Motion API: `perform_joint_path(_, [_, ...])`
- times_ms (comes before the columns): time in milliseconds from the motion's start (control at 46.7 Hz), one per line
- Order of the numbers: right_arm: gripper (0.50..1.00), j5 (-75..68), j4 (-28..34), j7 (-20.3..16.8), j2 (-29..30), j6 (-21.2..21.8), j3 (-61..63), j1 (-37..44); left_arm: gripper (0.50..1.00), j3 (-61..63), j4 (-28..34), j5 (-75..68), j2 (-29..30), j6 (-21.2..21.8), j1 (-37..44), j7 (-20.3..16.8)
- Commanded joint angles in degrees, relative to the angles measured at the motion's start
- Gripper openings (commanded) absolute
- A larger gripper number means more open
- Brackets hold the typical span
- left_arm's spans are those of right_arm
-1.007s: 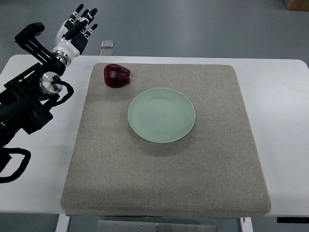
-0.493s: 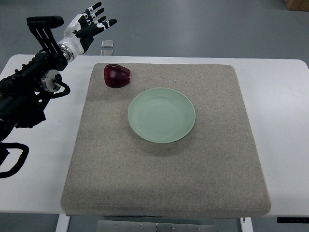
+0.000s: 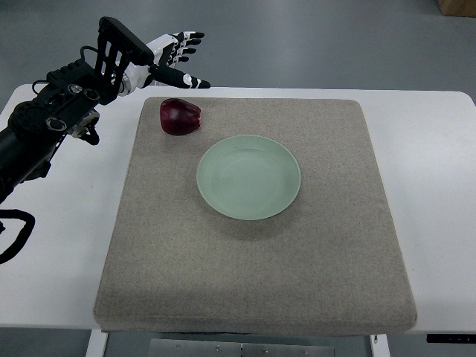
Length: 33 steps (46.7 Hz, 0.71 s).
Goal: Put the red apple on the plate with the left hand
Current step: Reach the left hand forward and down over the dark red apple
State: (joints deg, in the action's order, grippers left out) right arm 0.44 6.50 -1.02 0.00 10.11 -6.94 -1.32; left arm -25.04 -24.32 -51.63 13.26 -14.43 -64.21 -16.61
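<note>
A dark red apple (image 3: 180, 116) lies on the grey mat (image 3: 253, 260) near its far left corner. A pale green plate (image 3: 249, 176) sits empty at the mat's middle, to the right of and nearer than the apple. My left hand (image 3: 178, 61) hovers beyond the apple, above the table's far edge, fingers spread and pointing right, holding nothing. Its black arm (image 3: 52, 123) comes in from the left edge. The right arm does not show.
The mat lies on a white table (image 3: 431, 186). Grey floor lies past the table's far edge. A brown box corner (image 3: 457, 6) shows at the top right.
My left hand has swung right and rotated, from above the table's far left corner to just beyond the apple. Apple and plate have not moved.
</note>
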Motion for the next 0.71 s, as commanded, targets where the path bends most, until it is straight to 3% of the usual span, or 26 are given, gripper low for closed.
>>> perform_joint_path(0, [0.964, 0.0, 0.0, 0.0, 0.0, 0.0, 0.0, 0.0, 0.964, 6.3, 0.0, 0.0, 0.9, 0.0, -1.6, -0.1])
perform_joint_path(321, [0.964, 0.0, 0.0, 0.0, 0.0, 0.0, 0.0, 0.0, 0.96, 22.0, 0.0, -1.0, 1.2, 0.1, -6.6, -0.9])
perform_joint_path(686, [0.964, 0.0, 0.0, 0.0, 0.0, 0.0, 0.0, 0.0, 0.958, 28.6, 0.2, -12.5, 1.2, 0.7, -7.8, -6.0])
